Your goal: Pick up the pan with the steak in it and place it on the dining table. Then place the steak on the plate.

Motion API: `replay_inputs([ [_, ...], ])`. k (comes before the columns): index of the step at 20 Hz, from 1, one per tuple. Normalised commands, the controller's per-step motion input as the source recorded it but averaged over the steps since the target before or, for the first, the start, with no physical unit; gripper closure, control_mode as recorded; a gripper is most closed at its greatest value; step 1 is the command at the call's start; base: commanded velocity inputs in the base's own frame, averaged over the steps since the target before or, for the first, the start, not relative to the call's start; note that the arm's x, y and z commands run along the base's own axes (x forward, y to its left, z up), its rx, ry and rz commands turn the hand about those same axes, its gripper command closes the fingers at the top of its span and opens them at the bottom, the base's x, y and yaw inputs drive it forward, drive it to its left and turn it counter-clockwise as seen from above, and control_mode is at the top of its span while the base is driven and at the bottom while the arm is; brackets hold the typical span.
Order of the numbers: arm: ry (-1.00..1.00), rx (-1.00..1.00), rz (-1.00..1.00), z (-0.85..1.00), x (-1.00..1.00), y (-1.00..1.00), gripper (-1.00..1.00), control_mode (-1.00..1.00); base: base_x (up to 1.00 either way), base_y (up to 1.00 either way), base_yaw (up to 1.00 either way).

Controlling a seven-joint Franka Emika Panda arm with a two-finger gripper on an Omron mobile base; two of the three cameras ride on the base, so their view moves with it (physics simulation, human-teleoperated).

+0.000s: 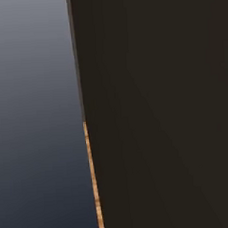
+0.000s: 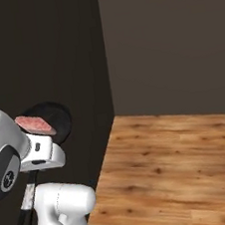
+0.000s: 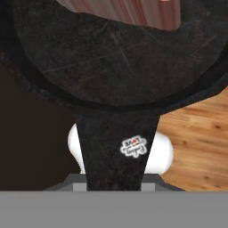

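The pan [image 3: 116, 67] with the steak [image 2: 34, 125] rides level, handle clamped in the raised tool [image 3: 116, 178]

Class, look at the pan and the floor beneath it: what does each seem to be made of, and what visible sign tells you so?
The pan: probably dark metal, perhaps cast iron, with a matte finish; faint pale scratches cross its black base. The floor: seemingly wooden planks with a light sheen, showing orange-brown grain and dark knots, though it could be a wood-look laminate.
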Motion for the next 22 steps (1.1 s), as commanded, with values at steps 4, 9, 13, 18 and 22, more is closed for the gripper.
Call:
replay_inputs([
  [4, 0.0, 0.0, 0.0, 0.0, 0.0, 0.0, 1.0, 1.0, 1.0, 0.0, -0.06],
  [9, 0.0, 0.0, 0.0, 0.0, 0.0, 0.0, 1.0, 1.0, 1.0, 0.0, -0.11],
  [13, 0.0, 0.0, 0.0, 0.0, 0.0, 0.0, 1.0, 1.0, 0.68, -0.05, -0.26],
  [18, 0.0, 0.0, 0.0, 0.0, 0.0, 0.0, 1.0, 1.0, 0.05, -0.03, -0.49],
  [22, 0.0, 0.0, 0.0, 0.0, 0.0, 0.0, 1.0, 1.0, 0.0, 0.0, -0.5],
])
